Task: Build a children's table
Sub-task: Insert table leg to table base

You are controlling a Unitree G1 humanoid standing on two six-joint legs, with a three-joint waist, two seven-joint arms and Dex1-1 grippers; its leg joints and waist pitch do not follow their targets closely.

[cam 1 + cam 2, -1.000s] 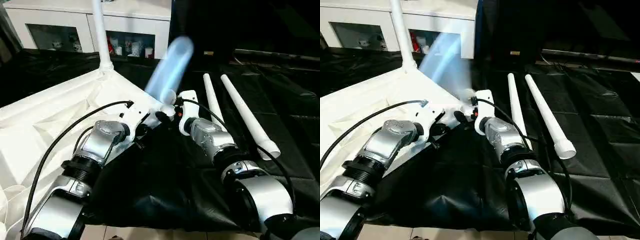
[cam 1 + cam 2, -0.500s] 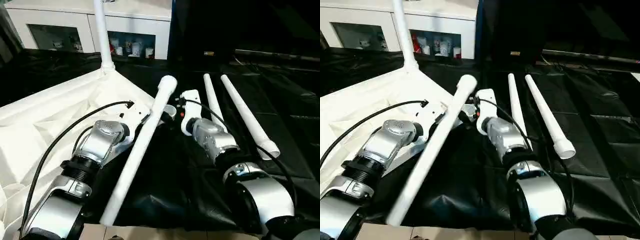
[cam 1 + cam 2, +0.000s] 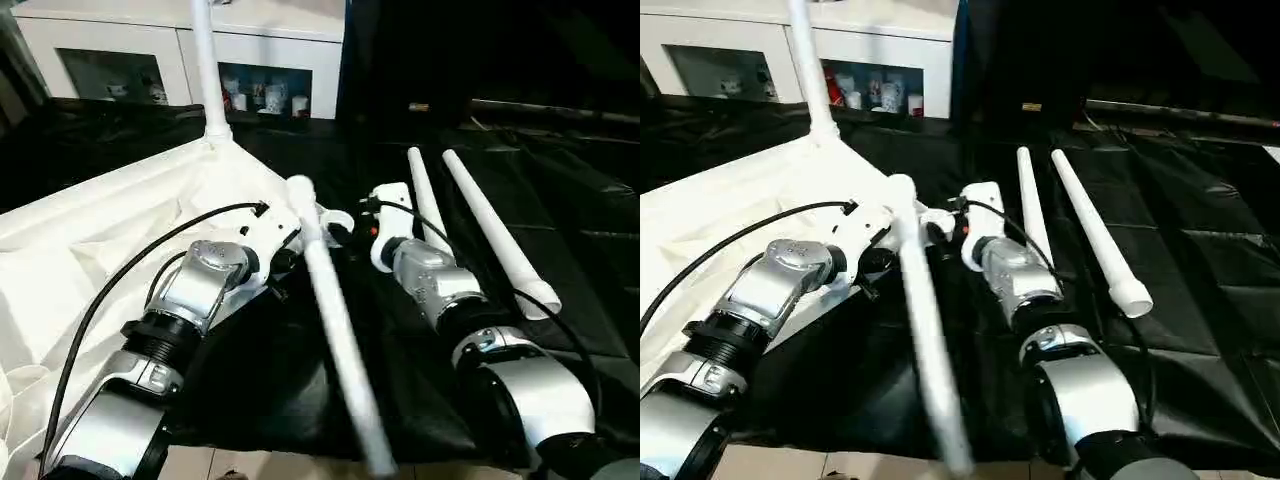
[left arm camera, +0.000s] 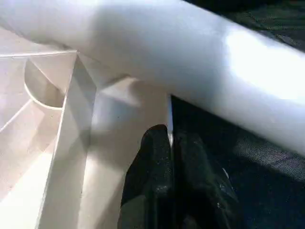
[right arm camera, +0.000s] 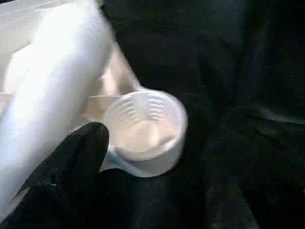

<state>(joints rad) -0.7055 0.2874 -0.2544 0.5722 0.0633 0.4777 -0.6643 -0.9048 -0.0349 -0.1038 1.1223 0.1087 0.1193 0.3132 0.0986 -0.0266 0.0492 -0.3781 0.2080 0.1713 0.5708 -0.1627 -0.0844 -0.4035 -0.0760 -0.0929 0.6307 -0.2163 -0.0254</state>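
Black sheeting covers the floor; the upturned tabletop (image 3: 120,215) lies on it. My left claw (image 4: 169,157) pinches its corner rim, my right claw (image 5: 71,157) is spread. A loose leg (image 3: 335,320) slants beside the empty socket (image 5: 145,126); I'd regrasp and seat it.

One tabletop (image 3: 120,220), lying underside up. Four white tube legs: one upright leg (image 3: 208,70) at the top's far corner, one loose leg (image 3: 335,320) slanting past its near corner, and two spare legs (image 3: 495,235) side by side on one black sheet (image 3: 560,200).

Probably a home: cabinet (image 3: 150,45) displaying crockery (image 3: 262,97).
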